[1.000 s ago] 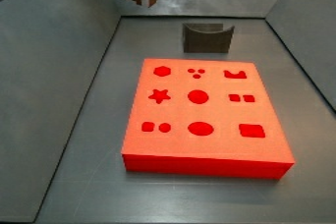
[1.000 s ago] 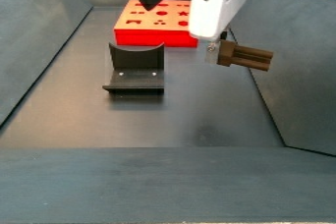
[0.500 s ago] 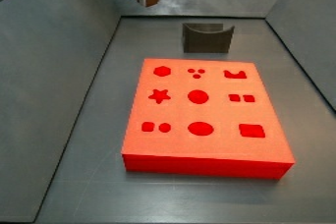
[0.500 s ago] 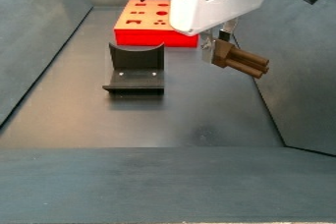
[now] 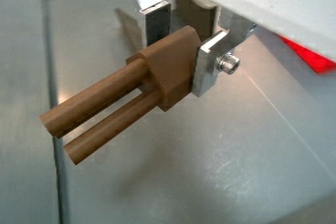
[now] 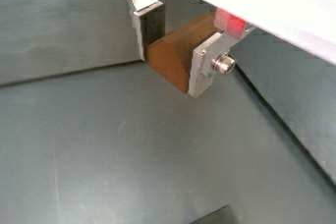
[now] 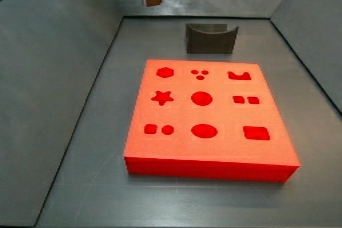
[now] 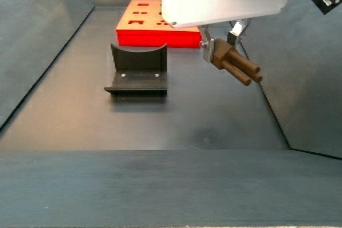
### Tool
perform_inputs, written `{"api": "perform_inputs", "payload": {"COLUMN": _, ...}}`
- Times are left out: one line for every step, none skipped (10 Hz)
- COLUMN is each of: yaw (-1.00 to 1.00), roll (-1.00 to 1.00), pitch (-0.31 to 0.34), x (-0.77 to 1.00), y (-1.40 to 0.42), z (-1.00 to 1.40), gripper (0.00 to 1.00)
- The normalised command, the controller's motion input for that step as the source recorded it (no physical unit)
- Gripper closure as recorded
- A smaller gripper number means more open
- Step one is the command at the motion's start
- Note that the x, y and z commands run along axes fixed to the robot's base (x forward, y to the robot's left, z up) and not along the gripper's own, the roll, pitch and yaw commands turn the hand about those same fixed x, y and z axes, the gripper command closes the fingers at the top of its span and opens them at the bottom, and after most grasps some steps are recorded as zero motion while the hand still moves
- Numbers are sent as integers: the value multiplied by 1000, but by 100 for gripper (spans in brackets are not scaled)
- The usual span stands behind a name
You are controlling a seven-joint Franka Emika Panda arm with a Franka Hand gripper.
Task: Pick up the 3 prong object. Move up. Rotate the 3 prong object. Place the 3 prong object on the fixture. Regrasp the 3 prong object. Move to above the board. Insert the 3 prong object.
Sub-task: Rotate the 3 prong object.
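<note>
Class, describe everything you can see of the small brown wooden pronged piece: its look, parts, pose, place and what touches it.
The small brown wooden pronged piece has a blocky head and long parallel prongs; two show in a wrist view. It looks like smooth wood. The gripper holds it by the head, between flat silver fingers. In a side view the piece hangs tilted above the dark floor, prongs pointing down and away from the gripper, touching nothing else, beside the dark grey notched fixture.
</note>
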Motion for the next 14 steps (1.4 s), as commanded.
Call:
{"api": "perform_inputs", "payload": {"yaw": -1000, "roll": -33, "pitch": -9, "x": 13, "y": 20, "z": -43, "gripper": 100}}
{"api": "perform_inputs", "payload": {"yaw": -1000, "roll": -40, "pitch": -10, "x": 12, "y": 20, "z": -43, "gripper": 100}}
{"api": "perform_inputs", "payload": {"yaw": -1000, "roll": -49, "pitch": -13, "x": 12, "y": 20, "z": -43, "gripper": 100}}
{"api": "perform_inputs", "payload": {"yaw": -922, "roll": -53, "pitch": -14, "x": 12, "y": 20, "z": -43, "gripper": 100}}
{"api": "perform_inputs", "payload": {"yaw": -530, "roll": -53, "pitch": -14, "x": 12, "y": 20, "z": -43, "gripper": 100}}
{"api": "perform_inputs", "payload": {"yaw": -357, "roll": -53, "pitch": -14, "x": 12, "y": 20, "z": -43, "gripper": 100}}
{"api": "perform_inputs", "payload": {"yaw": -239, "roll": -53, "pitch": -14, "x": 13, "y": 20, "z": -42, "gripper": 100}}
{"api": "perform_inputs", "payload": {"yaw": 0, "roll": 0, "pitch": 0, "x": 0, "y": 0, "z": -1000, "gripper": 100}}
{"api": "perform_inputs", "payload": {"yaw": 22, "roll": 0, "pitch": -5, "x": 4, "y": 0, "z": -1000, "gripper": 100}}
{"api": "perform_inputs", "payload": {"yaw": 28, "roll": -7, "pitch": -24, "x": 17, "y": -1, "z": -1000, "gripper": 100}}
{"api": "perform_inputs", "payload": {"yaw": 28, "roll": -18, "pitch": -30, "x": 23, "y": -3, "z": -1000, "gripper": 100}}
{"api": "perform_inputs", "payload": {"yaw": 23, "roll": -35, "pitch": -34, "x": 33, "y": 0, "z": -1000, "gripper": 100}}
{"api": "perform_inputs", "payload": {"yaw": 21, "roll": -44, "pitch": -31, "x": 38, "y": 0, "z": -1000, "gripper": 100}}
{"api": "perform_inputs", "payload": {"yaw": 21, "roll": -65, "pitch": -25, "x": 50, "y": 0, "z": -866, "gripper": 100}}
